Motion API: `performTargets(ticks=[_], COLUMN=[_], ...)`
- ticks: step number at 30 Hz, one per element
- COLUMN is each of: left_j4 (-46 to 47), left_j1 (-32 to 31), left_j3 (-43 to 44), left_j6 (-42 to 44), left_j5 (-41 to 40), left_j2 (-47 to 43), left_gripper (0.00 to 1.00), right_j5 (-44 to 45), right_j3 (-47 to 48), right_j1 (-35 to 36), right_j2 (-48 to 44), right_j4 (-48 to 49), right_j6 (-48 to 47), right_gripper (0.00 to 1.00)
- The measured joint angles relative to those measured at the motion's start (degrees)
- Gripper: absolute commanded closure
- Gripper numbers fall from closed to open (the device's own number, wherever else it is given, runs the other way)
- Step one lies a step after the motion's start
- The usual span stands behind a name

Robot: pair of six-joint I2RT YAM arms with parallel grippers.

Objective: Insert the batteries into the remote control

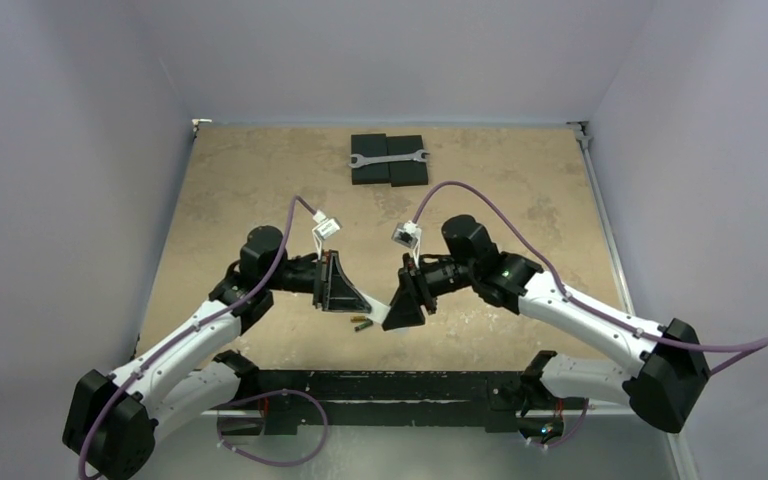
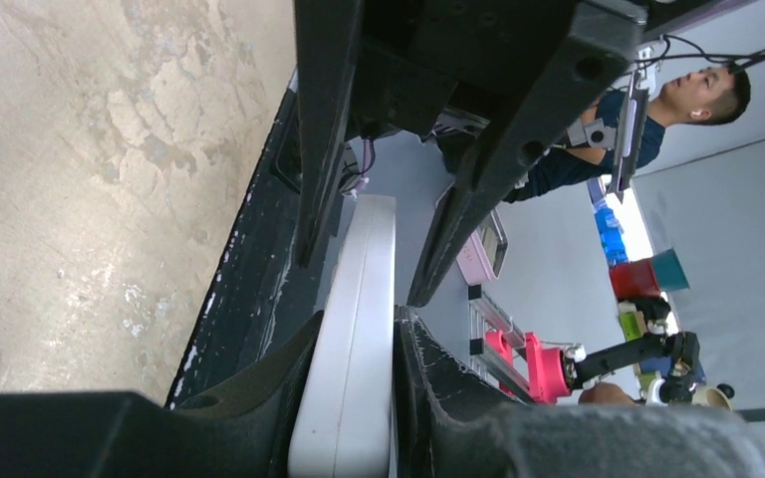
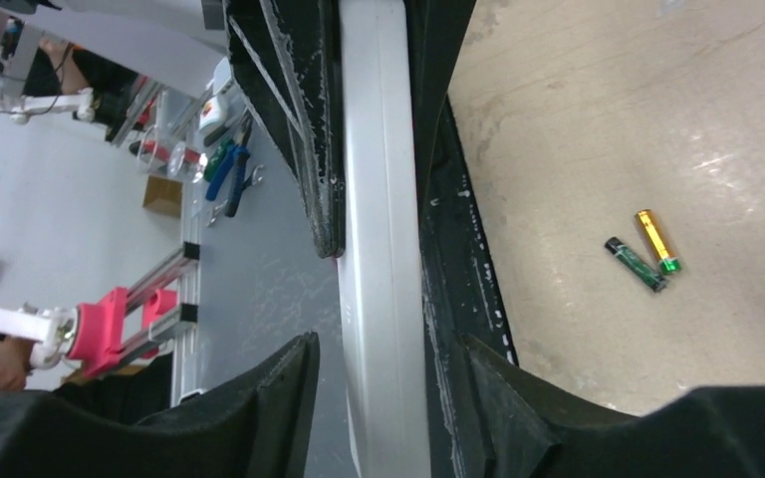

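The white remote control (image 2: 359,329) is held on edge above the table, between the two arms. My left gripper (image 2: 359,398) is shut on it, both fingers pressed against its flat sides. The same remote control (image 3: 383,249) runs between the fingers of my right gripper (image 3: 383,344), which stands open with a gap on each side. In the top view the left gripper (image 1: 355,298) and right gripper (image 1: 400,305) face each other closely. The batteries, one gold (image 3: 655,239) and one dark green (image 3: 636,264), lie side by side on the table, just below the grippers (image 1: 362,322).
A silver wrench (image 1: 388,158) rests on black blocks (image 1: 388,172) at the far middle of the table. A black strip (image 1: 390,385) runs along the table's near edge. Walls enclose the left, far and right sides.
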Motion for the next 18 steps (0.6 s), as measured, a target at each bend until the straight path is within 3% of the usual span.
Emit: performTargets(ticks=[6, 18], left_j4=[4.3, 12.3], left_j1=[0.0, 0.0], left_j3=[-2.3, -6.3], left_j6=[-3.8, -10.4], left_j5=[-3.0, -9.6], left_j2=[-0.2, -1.2], left_gripper=[1.00, 1.00], right_j5=[5.0, 18.2], right_j3=[-2.3, -10.6], right_j1=[-0.1, -1.0], right_j2=[-3.2, -13.7], right_j4=[2.3, 7.7], right_j6=[2.4, 13.5], right_gripper=[0.29, 0.24])
